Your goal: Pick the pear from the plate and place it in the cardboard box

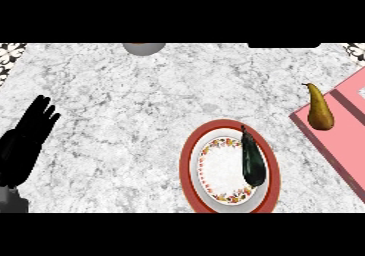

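My left hand [26,137] rests at the left edge of the table [126,125], fingers [43,111] straight, slightly apart and holding nothing; my right hand is not in view. Risk: the pear [318,110] rests on top of the pink box [347,145] near its left edge, so it may tip off onto the table. The pear is golden-brown with a thin curved neck; the red-rimmed plate [191,170] carries a dark elongated object [251,159].

A kitchen is indicated: a speckled grey-white marble counter [141,125] is seen, a red-rimmed floral round plate [196,170] is laid on it, patterned black-and-white tiles [8,55] are glimpsed.
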{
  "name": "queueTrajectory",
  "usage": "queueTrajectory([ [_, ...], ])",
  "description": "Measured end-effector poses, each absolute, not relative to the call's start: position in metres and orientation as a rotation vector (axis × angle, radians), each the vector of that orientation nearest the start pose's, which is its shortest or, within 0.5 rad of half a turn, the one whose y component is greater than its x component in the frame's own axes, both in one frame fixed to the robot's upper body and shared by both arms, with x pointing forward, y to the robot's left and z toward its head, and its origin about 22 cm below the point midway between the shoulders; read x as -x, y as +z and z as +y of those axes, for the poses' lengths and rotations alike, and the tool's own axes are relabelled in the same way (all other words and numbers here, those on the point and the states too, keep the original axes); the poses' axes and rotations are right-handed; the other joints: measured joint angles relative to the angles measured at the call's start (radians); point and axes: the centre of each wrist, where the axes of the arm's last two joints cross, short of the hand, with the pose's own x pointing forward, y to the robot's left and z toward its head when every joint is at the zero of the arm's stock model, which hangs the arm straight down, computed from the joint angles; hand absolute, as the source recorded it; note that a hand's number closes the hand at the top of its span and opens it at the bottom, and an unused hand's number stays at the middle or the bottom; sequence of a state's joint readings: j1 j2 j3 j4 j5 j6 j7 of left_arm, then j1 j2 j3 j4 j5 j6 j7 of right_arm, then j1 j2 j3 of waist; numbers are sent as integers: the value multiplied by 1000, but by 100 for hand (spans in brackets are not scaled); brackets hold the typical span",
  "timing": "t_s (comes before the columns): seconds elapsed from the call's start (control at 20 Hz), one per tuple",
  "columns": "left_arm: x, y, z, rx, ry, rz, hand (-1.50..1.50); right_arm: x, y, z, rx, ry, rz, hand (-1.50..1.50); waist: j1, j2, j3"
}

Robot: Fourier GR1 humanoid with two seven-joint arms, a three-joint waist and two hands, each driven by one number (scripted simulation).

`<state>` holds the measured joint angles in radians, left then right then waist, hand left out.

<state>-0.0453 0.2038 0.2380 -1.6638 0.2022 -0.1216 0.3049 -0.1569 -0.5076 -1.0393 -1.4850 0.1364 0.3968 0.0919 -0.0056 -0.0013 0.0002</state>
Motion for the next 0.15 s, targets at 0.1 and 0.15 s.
queueTrajectory([
  [0.1, -245, 58, 319, -59, 54, -1442, 0, -154, 153, -536, 870, -150, -1552, -150, 2, 0, 0],
  [0.15, -245, 55, 318, -59, 49, -1439, 0, -152, 152, -539, 872, -146, -1550, -150, 2, 0, 0],
])
